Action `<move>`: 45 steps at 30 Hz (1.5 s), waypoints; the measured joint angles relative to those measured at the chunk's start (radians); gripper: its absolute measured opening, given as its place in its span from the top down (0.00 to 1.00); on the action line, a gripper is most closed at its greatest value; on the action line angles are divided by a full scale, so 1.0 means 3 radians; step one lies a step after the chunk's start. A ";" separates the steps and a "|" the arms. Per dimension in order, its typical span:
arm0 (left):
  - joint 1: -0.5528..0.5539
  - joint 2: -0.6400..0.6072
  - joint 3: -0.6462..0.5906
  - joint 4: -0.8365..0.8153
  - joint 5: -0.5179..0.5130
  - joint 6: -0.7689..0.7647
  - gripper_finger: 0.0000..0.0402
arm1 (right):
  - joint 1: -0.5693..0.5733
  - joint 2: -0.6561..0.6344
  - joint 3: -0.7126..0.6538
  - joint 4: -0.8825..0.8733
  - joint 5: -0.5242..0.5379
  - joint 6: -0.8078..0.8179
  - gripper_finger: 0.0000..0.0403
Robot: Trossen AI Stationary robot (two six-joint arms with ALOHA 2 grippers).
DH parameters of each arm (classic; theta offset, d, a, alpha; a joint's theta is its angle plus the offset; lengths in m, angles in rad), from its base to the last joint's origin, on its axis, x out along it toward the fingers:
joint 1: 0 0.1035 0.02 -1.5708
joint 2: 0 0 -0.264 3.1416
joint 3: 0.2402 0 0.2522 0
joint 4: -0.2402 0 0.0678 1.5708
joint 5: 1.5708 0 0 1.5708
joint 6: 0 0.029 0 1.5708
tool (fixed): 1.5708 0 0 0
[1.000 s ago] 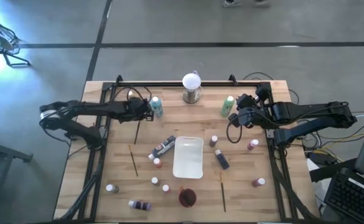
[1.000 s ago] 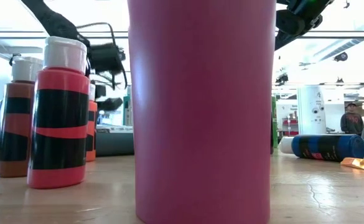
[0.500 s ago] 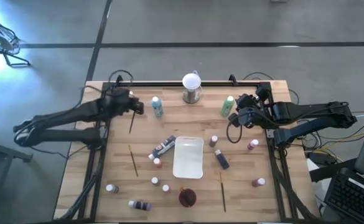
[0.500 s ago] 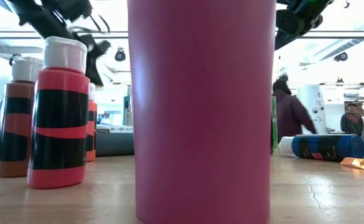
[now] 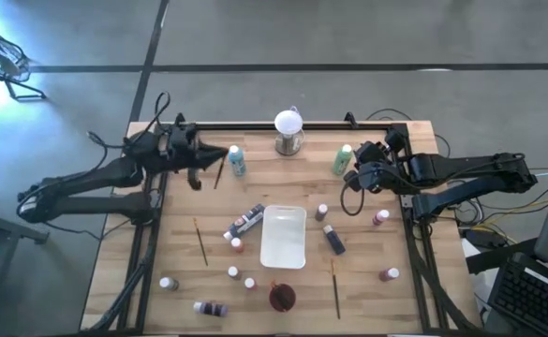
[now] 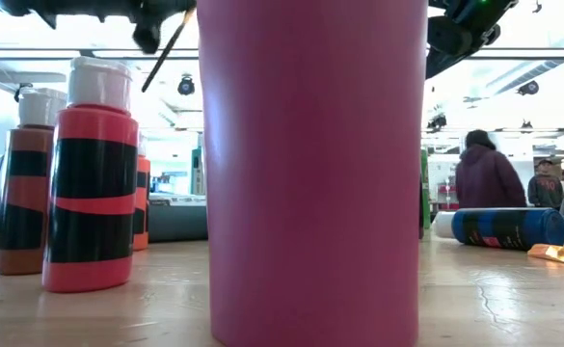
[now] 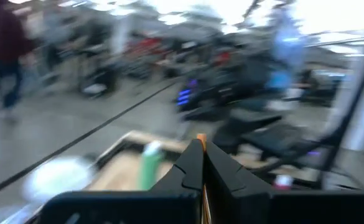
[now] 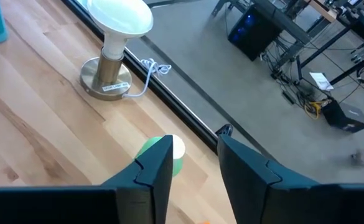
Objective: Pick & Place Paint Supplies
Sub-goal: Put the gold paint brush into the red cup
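Brush-carrying looks like the step in hand: left gripper (image 5: 201, 156) is clamped on a thin wooden-handled brush (image 5: 219, 169), lifted left of the white globe lamp (image 5: 288, 123). Right gripper (image 5: 356, 175), jaws apart, hovers at the green white-capped bottle (image 5: 342, 160) right of that lamp. Next, I'd guess, the brush needs setting down somewhere.

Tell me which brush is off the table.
The brush pinched in the left gripper, near the teal bottle. The other two brushes lie flat on the wood.
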 joint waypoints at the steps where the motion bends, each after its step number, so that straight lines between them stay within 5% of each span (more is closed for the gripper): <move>1: -0.0052 0.0052 0.0000 0.0136 0.0090 0.0026 1.00 | 0.0000 0.0000 0.0000 0.0003 -0.0001 0.0019 0.68; 14: -0.1047 0.0765 -0.0004 0.1200 0.0290 0.0535 1.00 | 0.0000 0.0000 0.0000 0.0042 0.0003 0.0071 0.71; 29: -0.1480 0.1430 0.0088 0.1681 0.0277 0.0534 1.00 | -0.0025 -0.0005 0.0000 0.0033 0.0035 0.0209 0.80; 39: -0.1877 0.1821 0.0609 0.1739 0.0276 0.0718 1.00 | -0.0105 -0.0004 0.0000 0.0025 0.0034 0.0211 0.73; 45: -0.2149 0.2077 0.0717 0.2241 0.0289 0.0944 1.00 | -0.0109 -0.0004 -0.0006 0.0022 0.0034 0.0211 0.68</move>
